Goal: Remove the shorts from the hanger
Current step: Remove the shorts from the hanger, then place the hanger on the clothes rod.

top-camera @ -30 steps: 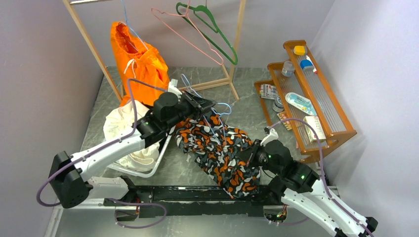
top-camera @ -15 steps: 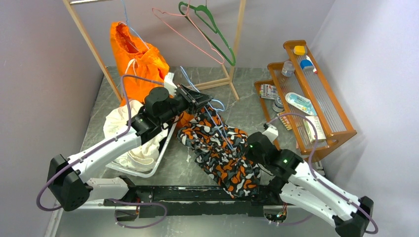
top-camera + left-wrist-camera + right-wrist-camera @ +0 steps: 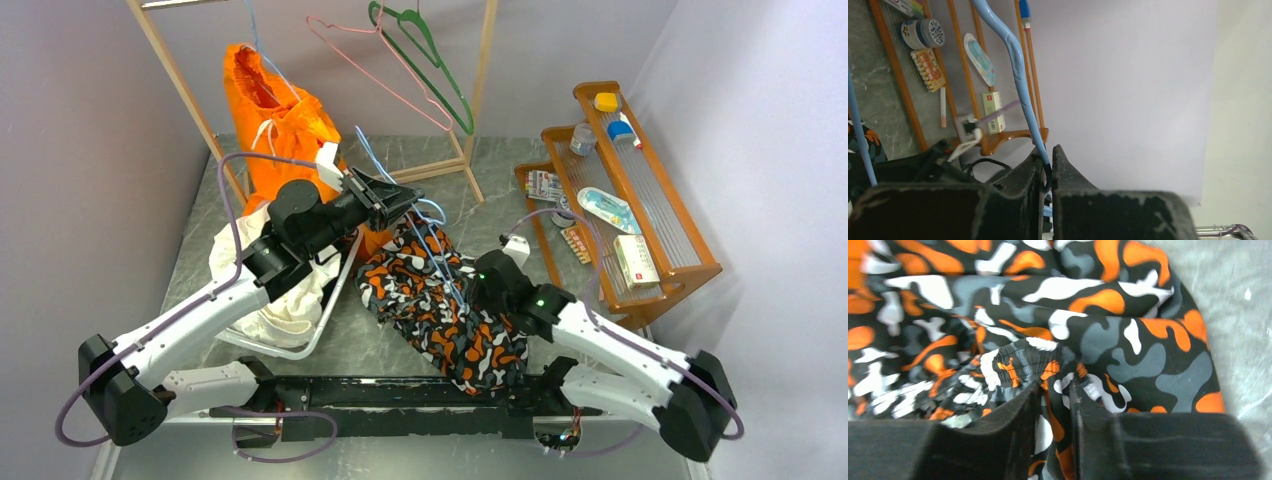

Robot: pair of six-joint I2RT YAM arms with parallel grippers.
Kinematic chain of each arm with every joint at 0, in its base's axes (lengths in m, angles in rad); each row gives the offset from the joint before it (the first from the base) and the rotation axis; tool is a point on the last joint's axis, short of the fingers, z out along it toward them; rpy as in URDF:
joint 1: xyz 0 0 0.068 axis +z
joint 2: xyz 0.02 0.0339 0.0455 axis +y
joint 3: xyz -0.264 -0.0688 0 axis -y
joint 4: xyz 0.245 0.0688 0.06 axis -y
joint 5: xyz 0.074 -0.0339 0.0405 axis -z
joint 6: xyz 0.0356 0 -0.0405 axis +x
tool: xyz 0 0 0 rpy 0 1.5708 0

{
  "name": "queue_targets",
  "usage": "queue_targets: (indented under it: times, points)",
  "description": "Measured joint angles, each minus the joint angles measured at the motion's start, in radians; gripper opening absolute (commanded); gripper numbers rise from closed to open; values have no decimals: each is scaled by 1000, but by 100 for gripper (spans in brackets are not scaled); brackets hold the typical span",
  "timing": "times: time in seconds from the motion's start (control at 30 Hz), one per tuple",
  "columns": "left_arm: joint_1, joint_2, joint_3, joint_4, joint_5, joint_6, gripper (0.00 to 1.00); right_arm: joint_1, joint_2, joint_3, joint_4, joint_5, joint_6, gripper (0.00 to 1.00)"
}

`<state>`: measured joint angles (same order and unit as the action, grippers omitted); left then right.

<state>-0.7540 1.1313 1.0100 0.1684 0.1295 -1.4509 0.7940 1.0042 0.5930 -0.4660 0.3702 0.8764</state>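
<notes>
The bright orange shorts with a white drawstring hang on a thin blue hanger from the wooden rack at the back left, and neither gripper touches them. Just right of them my left gripper is shut on the wire of a second blue hanger. A black, orange and white patterned garment lies off that hanger on the table. My right gripper presses onto this garment near its gathered waistband, its narrowly parted jaws holding no fabric.
A pink hanger and a green hanger hang on the rack. A white garment fills a wire basket at the left. A wooden shelf with small items stands at the right.
My left arm has lifted the blue hanger up and toward the back left. My right arm has reached forward along the patterned garment toward its waistband, and its jaws have parted slightly.
</notes>
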Motion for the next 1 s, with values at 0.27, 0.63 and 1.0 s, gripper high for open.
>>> queue_targets:
  times: [0.27, 0.63, 1.0]
  points:
    - [6, 21, -21, 7, 0, -14, 7, -1, -381, -43, 111, -61, -195, 53]
    - [77, 80, -22, -9, 34, -127, 7, -1, -497, 27, 91, -332, -565, 53]
    - [109, 79, -1, -50, 23, -258, 7, -1, -380, 63, 86, -457, -705, 51]
